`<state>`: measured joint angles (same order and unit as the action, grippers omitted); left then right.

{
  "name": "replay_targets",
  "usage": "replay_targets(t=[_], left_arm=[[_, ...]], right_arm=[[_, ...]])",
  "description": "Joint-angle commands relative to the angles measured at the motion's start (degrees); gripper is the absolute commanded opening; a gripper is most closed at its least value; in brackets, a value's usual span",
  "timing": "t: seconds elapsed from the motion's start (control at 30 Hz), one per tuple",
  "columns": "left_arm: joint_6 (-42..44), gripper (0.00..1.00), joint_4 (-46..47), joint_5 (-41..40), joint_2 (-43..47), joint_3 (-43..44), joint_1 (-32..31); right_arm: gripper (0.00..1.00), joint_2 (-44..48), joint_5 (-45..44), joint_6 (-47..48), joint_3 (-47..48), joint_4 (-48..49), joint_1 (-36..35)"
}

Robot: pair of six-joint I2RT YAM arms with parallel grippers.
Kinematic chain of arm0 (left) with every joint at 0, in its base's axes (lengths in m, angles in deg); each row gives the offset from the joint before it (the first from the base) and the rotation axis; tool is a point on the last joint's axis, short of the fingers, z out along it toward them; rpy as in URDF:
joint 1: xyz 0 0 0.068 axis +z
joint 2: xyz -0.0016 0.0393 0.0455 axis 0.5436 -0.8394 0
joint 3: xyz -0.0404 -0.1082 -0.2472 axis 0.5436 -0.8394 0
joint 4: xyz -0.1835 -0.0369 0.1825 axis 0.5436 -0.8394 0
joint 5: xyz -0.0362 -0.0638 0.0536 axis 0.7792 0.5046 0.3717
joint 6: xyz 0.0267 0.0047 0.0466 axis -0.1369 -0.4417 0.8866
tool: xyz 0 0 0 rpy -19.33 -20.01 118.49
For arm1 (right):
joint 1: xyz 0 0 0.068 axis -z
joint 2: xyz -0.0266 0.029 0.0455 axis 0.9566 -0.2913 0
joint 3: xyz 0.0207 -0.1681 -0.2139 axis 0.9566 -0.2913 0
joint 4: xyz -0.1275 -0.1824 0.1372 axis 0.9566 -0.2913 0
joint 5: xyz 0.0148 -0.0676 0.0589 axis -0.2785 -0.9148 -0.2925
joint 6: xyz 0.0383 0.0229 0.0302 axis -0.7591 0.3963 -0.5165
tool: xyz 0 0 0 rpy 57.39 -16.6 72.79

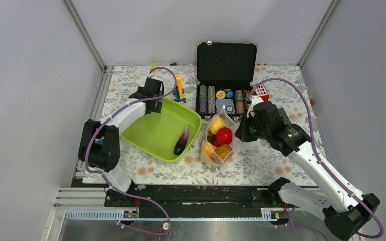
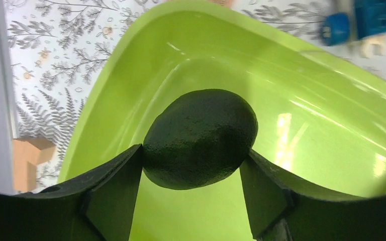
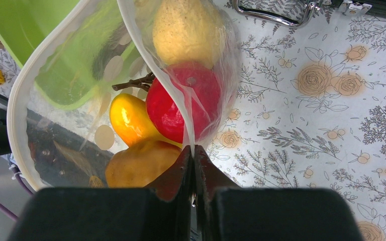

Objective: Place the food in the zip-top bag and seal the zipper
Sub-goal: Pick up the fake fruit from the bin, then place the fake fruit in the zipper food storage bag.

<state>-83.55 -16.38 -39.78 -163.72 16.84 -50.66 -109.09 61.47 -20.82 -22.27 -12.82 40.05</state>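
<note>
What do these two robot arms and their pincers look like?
The left arm and right arm have white tube-like links between chunky black joints, with a purple cable looping along each. The left pincer and right pincer each show two flat black fingers.

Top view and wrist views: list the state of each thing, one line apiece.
Bag, open, unsealed, food inside.
Left gripper, shut on the green fruit over the tray.
Right gripper, shut on the bag's edge.
Case, lid up.
Eggplant, lying in the tray.
</note>
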Motion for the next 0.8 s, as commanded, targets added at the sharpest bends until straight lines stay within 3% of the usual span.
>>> replay_targets(t=[0.0,0.17,0.33,0.47,0.53,0.77], left_arm=[[-7.6,0.0,-0.2,12.8,9.9,-1.9,0.0],[-13.3,0.0,3.2,28.7,20.8,-4.2,-0.1],[-18.3,0.0,15.1,49.0,31.0,-8.9,-0.4],[-23.3,0.0,21.2,58.4,36.5,-11.1,-1.9],[-23.9,0.0,23.7,60.9,38.4,-11.5,-4.5],[-22.0,0.06,24.2,57.4,41.4,-10.1,-17.6]], right_arm=[[0.06,1.0,0.6,0.5,0.1,1.5,-0.2],[0.06,1.7,0.7,0.5,0.0,1.6,-0.3],[0.06,2.1,1.6,0.4,-0.3,1.6,-0.2],[0.07,2.4,1.6,0.0,-0.5,1.6,-0.3],[0.07,2.5,1.8,-0.1,-0.7,1.6,-0.3],[0.07,3.7,2.0,-0.2,-0.9,1.6,-0.3]])
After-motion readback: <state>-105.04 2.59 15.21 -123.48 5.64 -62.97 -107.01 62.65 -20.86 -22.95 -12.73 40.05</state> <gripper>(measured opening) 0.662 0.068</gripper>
